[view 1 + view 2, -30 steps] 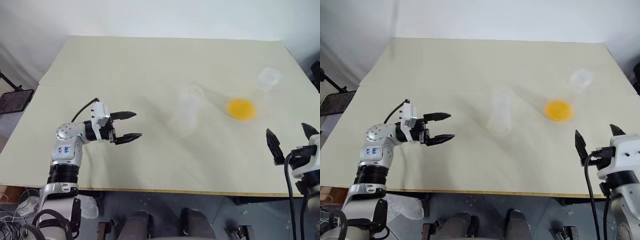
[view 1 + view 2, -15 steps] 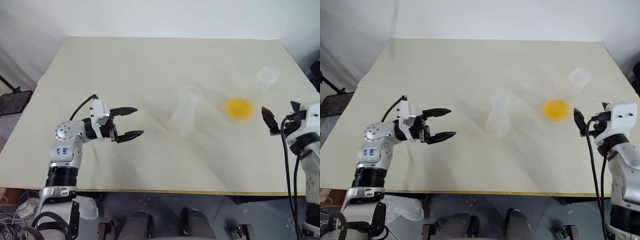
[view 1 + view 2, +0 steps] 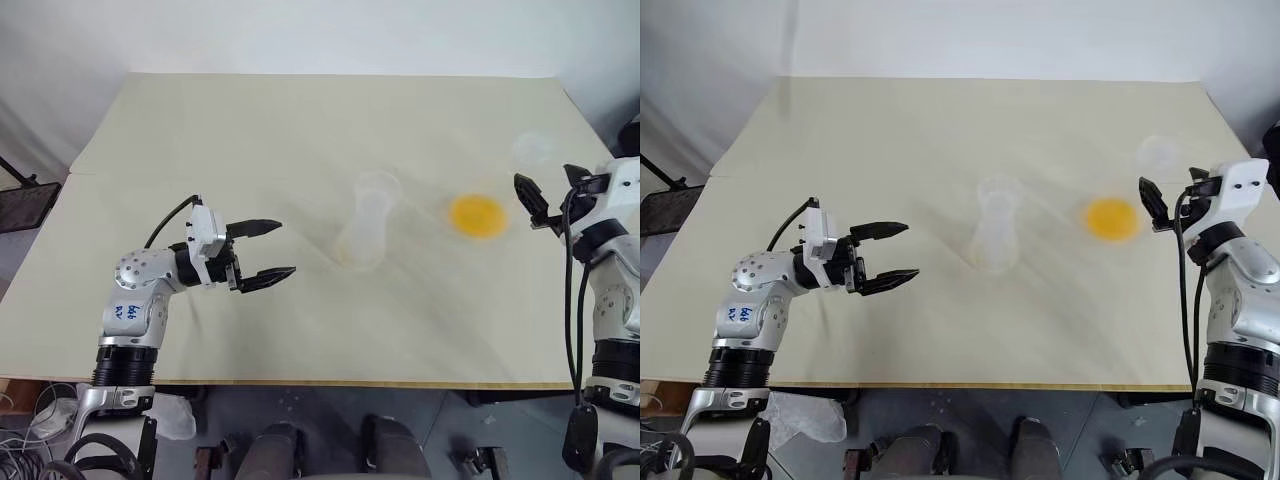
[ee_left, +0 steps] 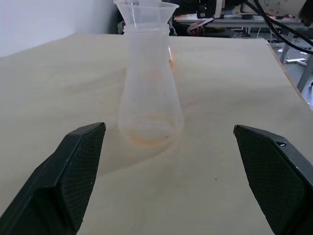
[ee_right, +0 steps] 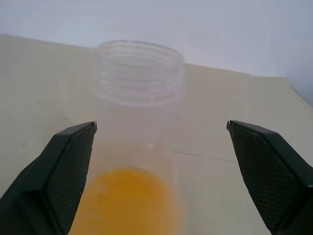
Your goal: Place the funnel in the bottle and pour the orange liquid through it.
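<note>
Nearest me, the left gripper hangs over the near left part of the table, its two black fingers spread wide with nothing between them. It points level across the tabletop toward the flask, well short of it. The flask is clear and cone-shaped, and it stands upright near the middle of the table. The funnel sits in its mouth, and a faint orange ring shows around the inside of its base. Further out on my right, the right gripper is raised near the table's right edge, its fingers also spread wide and holding nothing. Through its wrist camera I see the bottle straight ahead, in line with the gap between the fingers, and neither finger touches it. The bottle is clear, stands upright and has a threaded round neck open at the top. The orange liquid lies as a shallow bright pool in its bottom, to the right of the flask and well apart from it.
</note>
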Available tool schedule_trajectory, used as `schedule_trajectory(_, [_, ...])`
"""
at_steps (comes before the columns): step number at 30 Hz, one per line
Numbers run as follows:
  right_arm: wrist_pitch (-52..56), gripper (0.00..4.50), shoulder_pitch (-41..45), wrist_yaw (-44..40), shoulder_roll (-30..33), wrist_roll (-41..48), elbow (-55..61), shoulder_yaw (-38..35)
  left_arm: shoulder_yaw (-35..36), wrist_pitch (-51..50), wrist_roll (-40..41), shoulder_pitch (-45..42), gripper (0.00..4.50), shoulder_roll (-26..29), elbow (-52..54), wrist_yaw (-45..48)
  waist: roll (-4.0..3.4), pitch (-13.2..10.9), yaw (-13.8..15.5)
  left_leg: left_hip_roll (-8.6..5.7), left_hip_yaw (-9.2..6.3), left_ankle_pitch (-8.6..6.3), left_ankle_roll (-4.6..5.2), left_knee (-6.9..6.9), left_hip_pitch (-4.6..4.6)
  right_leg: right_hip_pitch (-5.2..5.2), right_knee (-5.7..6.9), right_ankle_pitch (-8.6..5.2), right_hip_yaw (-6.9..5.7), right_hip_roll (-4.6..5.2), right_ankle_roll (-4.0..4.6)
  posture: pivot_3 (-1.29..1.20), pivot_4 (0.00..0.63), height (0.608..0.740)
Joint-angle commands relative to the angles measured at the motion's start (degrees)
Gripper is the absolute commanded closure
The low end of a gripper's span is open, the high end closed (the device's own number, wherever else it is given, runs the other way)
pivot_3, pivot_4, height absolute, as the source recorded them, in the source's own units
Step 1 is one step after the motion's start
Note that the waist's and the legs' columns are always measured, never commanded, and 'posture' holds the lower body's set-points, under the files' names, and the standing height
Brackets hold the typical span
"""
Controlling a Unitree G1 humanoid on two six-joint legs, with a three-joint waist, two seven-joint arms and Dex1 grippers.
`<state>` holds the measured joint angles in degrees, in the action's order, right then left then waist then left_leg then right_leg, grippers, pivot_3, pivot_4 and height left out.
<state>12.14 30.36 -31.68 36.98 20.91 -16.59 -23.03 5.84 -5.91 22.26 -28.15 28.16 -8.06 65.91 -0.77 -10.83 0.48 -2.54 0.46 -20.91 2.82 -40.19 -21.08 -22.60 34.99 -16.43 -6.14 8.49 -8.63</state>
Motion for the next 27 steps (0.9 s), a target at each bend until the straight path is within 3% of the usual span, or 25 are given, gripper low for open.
schedule_trajectory(1, [-1.1,0.0,1.3,-1.7,1.0,1.4,0.6,-0.6,0.5,-0.2,1.3,0.7,0.04,0.9,3.0,-0.9,0.0,0.0,0.0,0.0,0.0,0.0,0.0,0.0,-0.01,0.0,-0.01,0.0,0.0,0.0,0.0,0.0,0.15,0.74])
schedule_trajectory(22, [-9.0,0.0,15.4,-5.1,0.1,-1.6,-20.7,4.2,0.0,0.5,0.9,0.7,0.04,1.0,3.4,-2.0,-0.01,0.0,-0.7,0.01,-0.01,0.0,-0.01,0.03,-0.02,-0.01,-0.05,0.0,-0.01,0.0,0.0,0.0,0.15,0.74])
schedule_trajectory(25, [-8.3,0.65,15.6,-5.1,-0.4,-0.7,-20.3,3.8,0.0,0.6,0.9,1.0,0.0,1.0,3.7,-2.1,-0.01,0.0,-0.7,0.0,-0.04,0.0,0.0,0.02,-0.05,-0.01,-0.06,0.0,-0.02,0.02,0.0,0.0,0.15,0.74])
schedule_trajectory(27, [-7.7,1.31,15.1,-5.3,-0.7,-0.3,-18.9,3.7,-0.1,0.6,1.0,1.3,0.0,0.9,4.0,-2.1,-0.01,0.0,-0.7,-0.01,-0.04,0.0,0.0,0.02,-0.05,-0.01,-0.06,0.0,-0.02,0.02,0.0,0.0,0.15,0.74])
